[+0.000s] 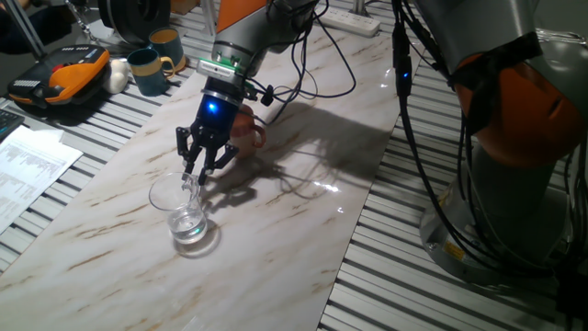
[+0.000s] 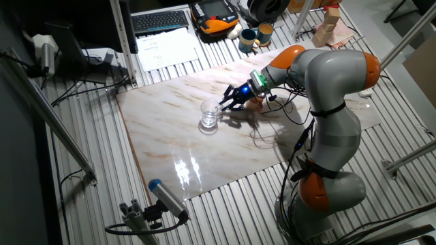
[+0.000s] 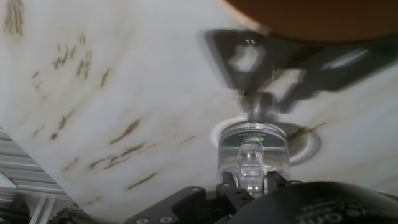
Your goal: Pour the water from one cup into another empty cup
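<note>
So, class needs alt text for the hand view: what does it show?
The hand straddles the handle of a clear glass mug standing on a marble tabletop. A terracotta mug's edge shows at the top right.

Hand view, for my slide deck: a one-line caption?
Gripper straddling the glass mug handle on the marble table, terracotta mug beyond.

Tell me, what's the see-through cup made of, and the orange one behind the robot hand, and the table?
The see-through cup looks like clear glass: the table shows right through it, and its base is thick. The orange cup looks like matte pottery, though it is mostly hidden. The table looks like glossy marble, pale with brown veins, possibly only a printed surface.
</note>
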Action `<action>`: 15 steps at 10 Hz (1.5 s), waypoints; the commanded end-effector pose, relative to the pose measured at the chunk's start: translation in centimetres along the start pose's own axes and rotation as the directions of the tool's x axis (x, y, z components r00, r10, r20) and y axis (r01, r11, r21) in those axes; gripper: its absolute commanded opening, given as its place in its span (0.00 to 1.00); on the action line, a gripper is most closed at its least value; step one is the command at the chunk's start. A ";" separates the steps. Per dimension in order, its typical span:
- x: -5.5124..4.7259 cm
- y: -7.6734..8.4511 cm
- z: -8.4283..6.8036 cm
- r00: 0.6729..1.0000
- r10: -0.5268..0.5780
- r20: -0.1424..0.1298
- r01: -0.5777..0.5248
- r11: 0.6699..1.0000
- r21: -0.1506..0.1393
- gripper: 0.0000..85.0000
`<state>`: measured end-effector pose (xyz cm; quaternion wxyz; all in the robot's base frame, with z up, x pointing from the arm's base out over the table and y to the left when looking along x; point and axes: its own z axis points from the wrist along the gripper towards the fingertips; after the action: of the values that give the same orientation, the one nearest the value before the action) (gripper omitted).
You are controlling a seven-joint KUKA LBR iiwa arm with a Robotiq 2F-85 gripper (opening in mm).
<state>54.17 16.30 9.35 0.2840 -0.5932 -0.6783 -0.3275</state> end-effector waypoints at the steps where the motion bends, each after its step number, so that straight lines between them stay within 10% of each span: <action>1: 0.0 0.0 0.0 1.000 0.000 0.002 0.000 1.000 0.001 0.40; 3: 0.0 0.0 0.0 1.000 -0.001 0.004 0.001 1.000 0.003 0.40; 6: 0.0 0.0 0.0 1.000 -0.006 -0.005 0.006 1.000 0.016 0.00; 15: 2.2 0.7 -1.0 0.999 -0.027 0.037 0.025 0.998 0.056 0.00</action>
<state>54.57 16.93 11.78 0.2816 -0.5835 -0.7003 -0.2999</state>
